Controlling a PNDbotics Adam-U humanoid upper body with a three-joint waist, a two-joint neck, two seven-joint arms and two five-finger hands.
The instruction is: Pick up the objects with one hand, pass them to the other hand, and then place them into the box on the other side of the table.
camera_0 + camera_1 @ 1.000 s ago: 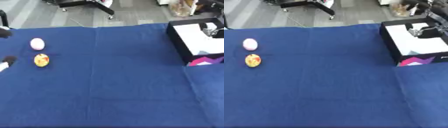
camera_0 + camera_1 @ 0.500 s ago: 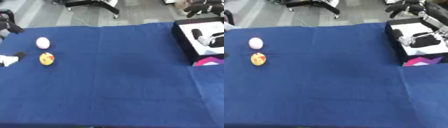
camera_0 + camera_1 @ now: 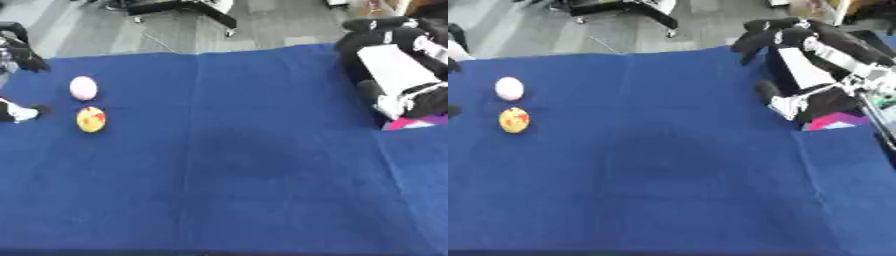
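You are between objects: your right hand (image 3: pixel 798 65) hovers spread and empty over the box (image 3: pixel 398 70) at upper right, so send your left hand (image 3: pixel 16 47), fingers unclear, to the pink ball (image 3: pixel 83 88) or yellow ball (image 3: pixel 91 120) at left

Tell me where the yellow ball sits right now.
The yellow ball lies on the blue cloth at the table's left side, just nearer the robot than the pink ball, not touching it.

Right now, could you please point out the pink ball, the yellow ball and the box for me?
pink ball (image 3: pixel 83 88), left eye view, middle of its surface.
yellow ball (image 3: pixel 91 119), left eye view, middle of its surface.
box (image 3: pixel 395 70), left eye view, its white inside.
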